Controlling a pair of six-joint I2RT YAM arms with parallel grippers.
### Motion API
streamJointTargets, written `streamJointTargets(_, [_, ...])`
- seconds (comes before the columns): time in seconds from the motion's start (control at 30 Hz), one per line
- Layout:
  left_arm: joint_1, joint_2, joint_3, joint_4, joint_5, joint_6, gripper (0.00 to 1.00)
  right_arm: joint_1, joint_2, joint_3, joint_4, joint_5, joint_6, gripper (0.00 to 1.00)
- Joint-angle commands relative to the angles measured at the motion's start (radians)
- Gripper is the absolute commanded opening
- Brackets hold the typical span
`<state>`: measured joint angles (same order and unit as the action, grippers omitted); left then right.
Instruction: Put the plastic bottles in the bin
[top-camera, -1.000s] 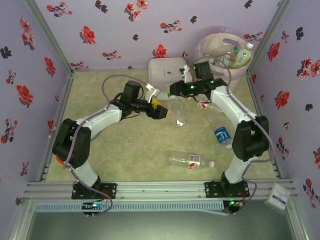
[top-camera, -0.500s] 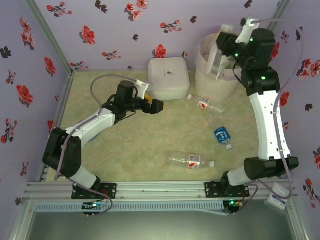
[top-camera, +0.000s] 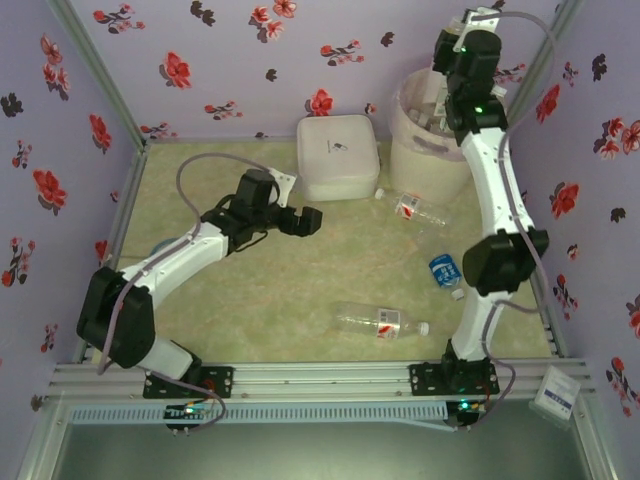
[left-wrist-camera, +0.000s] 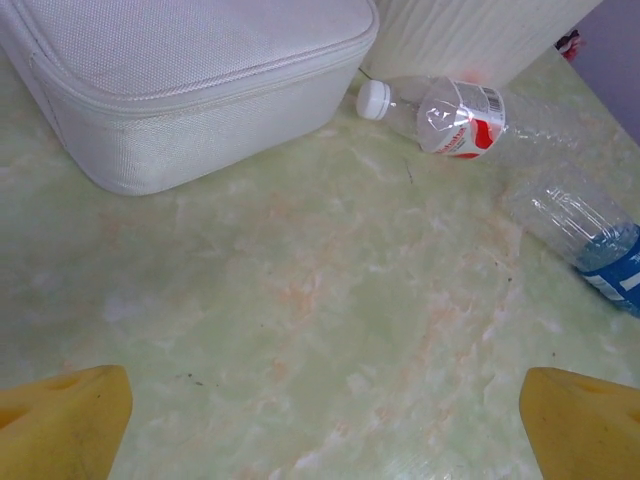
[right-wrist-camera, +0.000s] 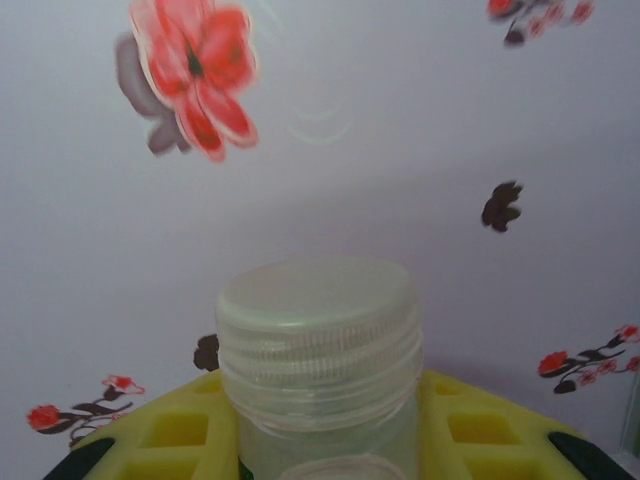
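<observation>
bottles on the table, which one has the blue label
The short middle bottle, lying between the other two. The rear bottle and the long front bottle have red-and-white labels.

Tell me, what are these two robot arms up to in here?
They are clearing plastic bottles into the bin. The right arm has its jaws shut on a pale-capped bottle, raised high over the bin. The left arm hangs low by the white box, jaws open and empty. Three bottles lie on the table: a red-labelled one near the bin, a blue-labelled one, and one nearest the arm bases.
</observation>
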<state>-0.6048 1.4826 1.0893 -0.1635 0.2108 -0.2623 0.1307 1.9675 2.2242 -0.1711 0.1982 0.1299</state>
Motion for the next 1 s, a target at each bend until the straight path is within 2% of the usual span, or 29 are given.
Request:
streamJointTargets(0.0, [-0.021,-0.03,0.038,-0.082,-0.049,0.067,0.98,-0.008,0.078,0.12,-0.073,0.022,0.003,0.0])
streamJointTargets(0.07, [-0.026,-0.029,0.048,-0.11,-0.072,0.079,0.97,-0.014,0.141,0.173,-0.141,0.004,0.051,0.01])
streamJointTargets(0.2, [-0.03,-0.035,0.048,-0.128,-0.084,0.094,0.96,-0.016,0.194,0.19,-0.228,0.001,0.139,0.14])
streamJointTargets(0.23, [-0.032,-0.036,0.049,-0.13,-0.083,0.099,0.95,-0.017,0.205,0.194,-0.256,0.009,0.157,0.22])
streamJointTargets(0.27, [-0.033,-0.036,0.049,-0.133,-0.08,0.105,0.95,-0.018,0.214,0.199,-0.279,0.016,0.169,0.35])
streamJointTargets(0.33, [-0.033,-0.038,0.05,-0.136,-0.059,0.118,0.95,-0.02,0.221,0.201,-0.309,0.022,0.175,0.5])
streamJointTargets(0.47, [-0.035,-0.037,0.053,-0.137,-0.005,0.14,0.93,-0.033,0.211,0.233,-0.355,0.021,0.181,0.69])
streamJointTargets(0.57, [-0.036,-0.032,0.067,-0.15,0.007,0.159,0.92,-0.046,0.195,0.265,-0.38,0.024,0.181,0.77])
streamJointTargets(0.73, [-0.039,-0.016,0.089,-0.182,0.004,0.18,0.92,-0.071,0.164,0.267,-0.412,0.017,0.18,0.8])
streamJointTargets(0.9, [-0.058,-0.015,0.099,-0.195,0.02,0.223,0.91,-0.071,0.159,0.244,-0.461,-0.046,0.181,0.69])
streamJointTargets(0.97, [-0.069,-0.013,0.126,-0.256,0.037,0.302,0.91,-0.07,0.163,0.229,-0.506,-0.081,0.173,0.64])
